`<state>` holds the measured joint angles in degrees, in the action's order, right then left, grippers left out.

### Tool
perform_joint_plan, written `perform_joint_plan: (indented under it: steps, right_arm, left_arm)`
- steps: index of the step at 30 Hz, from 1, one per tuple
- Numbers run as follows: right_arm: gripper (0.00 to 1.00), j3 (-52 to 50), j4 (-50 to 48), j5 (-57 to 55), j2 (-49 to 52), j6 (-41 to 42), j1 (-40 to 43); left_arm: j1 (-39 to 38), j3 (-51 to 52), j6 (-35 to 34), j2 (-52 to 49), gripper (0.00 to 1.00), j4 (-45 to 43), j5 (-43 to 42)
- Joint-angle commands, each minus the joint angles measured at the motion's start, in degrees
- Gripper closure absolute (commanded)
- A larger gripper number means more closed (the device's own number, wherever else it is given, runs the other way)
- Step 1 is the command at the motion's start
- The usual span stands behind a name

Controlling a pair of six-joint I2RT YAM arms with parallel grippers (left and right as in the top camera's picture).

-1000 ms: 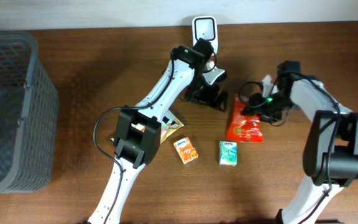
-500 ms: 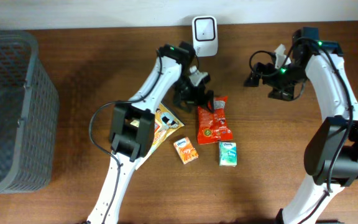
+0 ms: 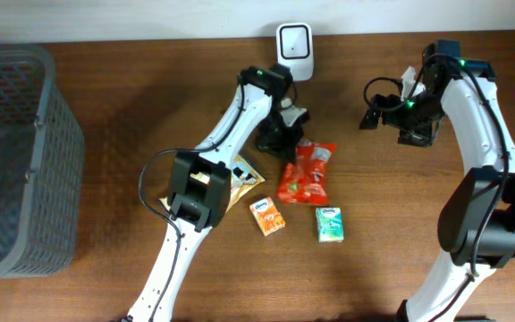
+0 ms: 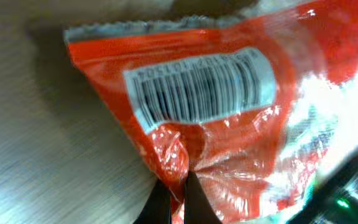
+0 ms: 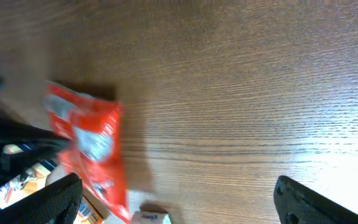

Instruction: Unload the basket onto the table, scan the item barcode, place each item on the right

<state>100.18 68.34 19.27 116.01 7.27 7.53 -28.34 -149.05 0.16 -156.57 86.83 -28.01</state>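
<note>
The pouch point(image 4: 241, 155) is clamped at its edge by the left gripper point(image 4: 178, 186) — barcode point(image 4: 197, 87) turned toward the wrist camera; the right gripper point(image 5: 179, 194) is spread wide, nothing held.

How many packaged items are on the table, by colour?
Red snack bag: 1
Orange tissue pack: 1
Green tissue pack: 1
Yellow packet: 1
Total: 4

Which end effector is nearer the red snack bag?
Left. The left end effector is shut on the red snack bag; the right end effector hangs open, apart from it.
</note>
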Motion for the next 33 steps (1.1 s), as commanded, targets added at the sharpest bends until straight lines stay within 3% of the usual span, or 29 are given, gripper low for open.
perform_joint_plan:
  steps: [1,2,4,6,8,12,17,23,25,30,32,33]
  right_arm:
    - [0.01,-0.28,-0.20,-0.92,-0.44,-0.42,-0.04]
    - [0.02,-0.28,-0.17,-0.92,-0.44,-0.42,-0.04]
    - [0.02,-0.28,-0.20,-0.92,-0.44,-0.42,-0.04]
    - [0.01,-0.28,-0.20,-0.92,-0.44,-0.42,-0.04]
    - [0.02,-0.28,-0.17,-0.92,-0.44,-0.42,-0.04]
    - [0.01,-0.28,-0.20,-0.92,-0.44,-0.42,-0.04]
    - [0.01,-0.28,-0.20,-0.92,-0.44,-0.42,-0.04]
    - [0.02,-0.28,-0.20,-0.92,-0.44,-0.42,-0.04]
    - [0.02,-0.28,-0.17,-0.92,-0.44,-0.42,-0.04]
    - [0.02,-0.28,-0.17,-0.92,-0.44,-0.42,-0.04]
    - [0.01,-0.28,-0.20,-0.92,-0.44,-0.42,-0.04]
    - [0.01,-0.28,-0.20,-0.92,-0.44,-0.42,-0.04]
  left_arm:
    - [3.30,-15.34,-3.91,-1.14,1.00,5.92,23.41]
    - [3.93,-22.97,-4.07,-1.14,1.00,8.57,34.21]
    - [3.91,-28.89,-4.07,-1.14,1.00,9.73,53.13]
    - [3.85,-29.33,-4.11,-1.14,1.00,9.73,72.70]
    - [3.98,-29.33,-7.50,-1.14,1.00,9.66,84.26]
    - [4.13,-29.11,-12.81,-2.60,1.00,9.88,85.02]
    - [3.02,-29.09,-13.07,-9.51,1.00,9.90,84.50]
    - [-6.82,-29.07,-14.10,-10.88,1.00,9.90,70.34]
    - [-10.21,-29.07,-14.08,-10.88,0.95,9.86,62.69]
    - [-13.81,-29.07,-14.03,-10.88,0.95,9.90,40.33]
    - [-14.01,-29.27,-14.03,-10.86,0.82,9.90,36.20]
    - [-13.88,-29.40,-14.03,-10.10,0.30,9.90,36.37]
